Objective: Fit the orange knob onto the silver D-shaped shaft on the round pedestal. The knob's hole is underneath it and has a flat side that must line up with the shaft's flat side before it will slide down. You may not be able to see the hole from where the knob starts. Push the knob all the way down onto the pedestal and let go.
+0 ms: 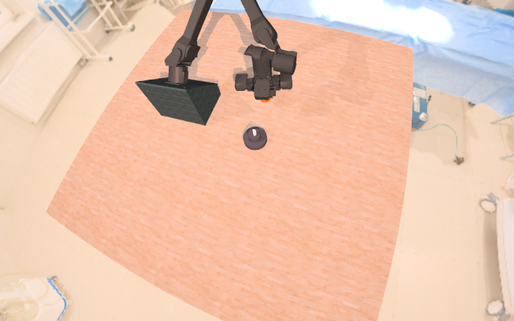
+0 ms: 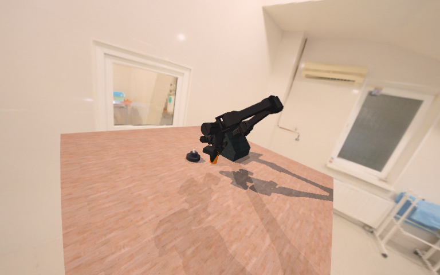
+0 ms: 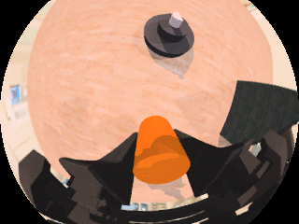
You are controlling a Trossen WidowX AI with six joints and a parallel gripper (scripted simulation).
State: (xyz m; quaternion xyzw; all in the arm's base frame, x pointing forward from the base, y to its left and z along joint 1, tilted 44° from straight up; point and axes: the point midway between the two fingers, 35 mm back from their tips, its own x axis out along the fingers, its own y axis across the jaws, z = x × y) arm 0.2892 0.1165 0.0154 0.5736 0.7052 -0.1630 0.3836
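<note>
The orange knob (image 1: 266, 100) (image 2: 212, 160) (image 3: 158, 145) is between the two dark fingers. My gripper (image 3: 155, 133) is shut on it, with a finger against each side. In the exterior view the knob appears slightly above the table. Its hole is not visible in any view. The dark round pedestal (image 1: 255, 146) (image 2: 192, 158) (image 3: 161, 46) stands on the table, a short way from the knob and apart from it. The silver shaft (image 1: 254, 132) (image 2: 194, 150) (image 3: 176, 20) stands upright and bare at the pedestal's centre. I cannot clearly tell which way its flat side faces.
The dark green slanted block (image 1: 181, 101) (image 2: 238, 149) (image 3: 262, 112) under the arm's base stands beside the gripper, on the left in the top view and on the right in the wrist view. The wood-patterned table (image 1: 242, 227) (image 2: 129, 194) carries the arm's shadows.
</note>
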